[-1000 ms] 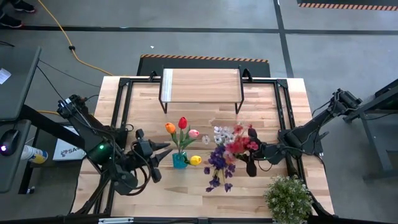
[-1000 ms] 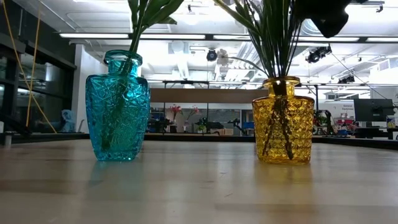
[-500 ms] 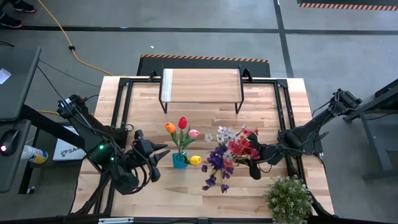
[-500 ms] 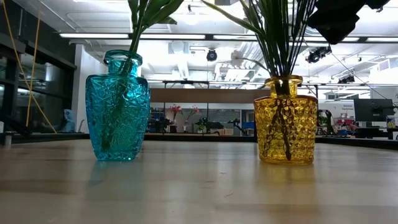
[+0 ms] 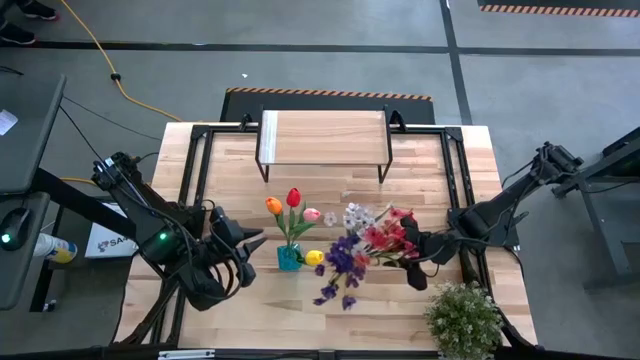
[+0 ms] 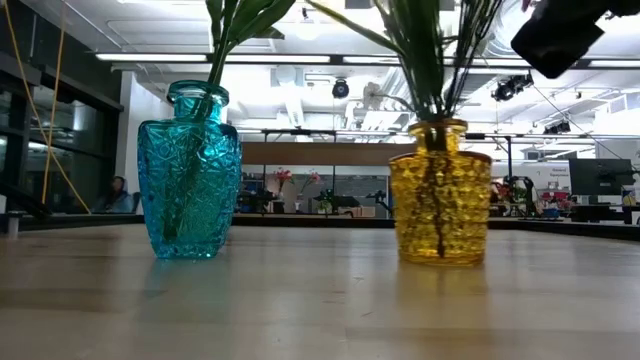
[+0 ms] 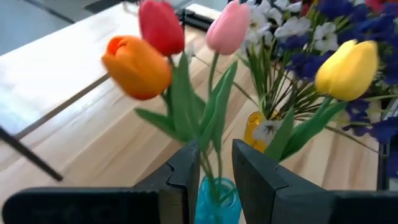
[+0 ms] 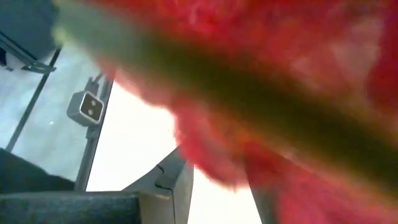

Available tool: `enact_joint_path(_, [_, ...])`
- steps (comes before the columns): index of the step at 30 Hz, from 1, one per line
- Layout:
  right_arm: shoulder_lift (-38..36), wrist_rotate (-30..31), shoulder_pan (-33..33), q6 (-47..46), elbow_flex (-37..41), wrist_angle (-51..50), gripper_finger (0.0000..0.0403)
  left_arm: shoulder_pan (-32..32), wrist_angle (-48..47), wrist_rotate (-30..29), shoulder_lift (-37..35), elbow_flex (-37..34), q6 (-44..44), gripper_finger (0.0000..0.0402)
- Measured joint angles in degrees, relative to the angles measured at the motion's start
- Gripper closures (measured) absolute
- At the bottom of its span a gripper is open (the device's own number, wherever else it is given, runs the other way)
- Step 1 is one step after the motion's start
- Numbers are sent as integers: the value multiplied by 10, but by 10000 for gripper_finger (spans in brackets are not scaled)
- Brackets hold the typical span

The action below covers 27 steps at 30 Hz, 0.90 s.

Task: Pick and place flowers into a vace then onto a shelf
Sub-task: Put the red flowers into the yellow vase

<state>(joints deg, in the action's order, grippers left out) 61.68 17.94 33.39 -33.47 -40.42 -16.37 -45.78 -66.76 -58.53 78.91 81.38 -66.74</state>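
Note:
Orange, red, pink and yellow tulips [image 7: 214, 37] stand with their stems in a teal glass vase [image 6: 190, 180] at the table's middle. My left gripper [image 7: 216, 171] hovers open just left of that vase [image 5: 289, 259], with the tulip stems showing in the narrow gap beyond its fingers. Red, purple and white sprays [image 5: 365, 245] stand in a yellow glass vase [image 6: 440, 205] on the table. My right gripper [image 5: 412, 258] is right of the sprays, among the red blooms, which fill its wrist view. The shelf [image 5: 323, 135] stands at the far middle.
A bushy pale-green potted plant [image 5: 463, 318] stands at the near right corner. Black frame rails [image 5: 200, 190] run along both sides of the tabletop. Bare wood lies between the vases and the shelf.
The yellow vase with its sprays has slid toward the table's left and near edge, and the blooms have swung the same way. My right gripper has tipped downward beside them. My left gripper has turned at the wrist and tipped down a little by the teal vase.

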Motion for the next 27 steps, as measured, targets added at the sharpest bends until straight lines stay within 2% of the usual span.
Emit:
enact_joint_path(7, [-3,-25,0,-17,0,-17,272,0,-44,10,-1,0,-50,273])
enact_joint_path(27, [-3,-116,0,-29,0,-34,272,0,-54,10,-1,0,-58,273])
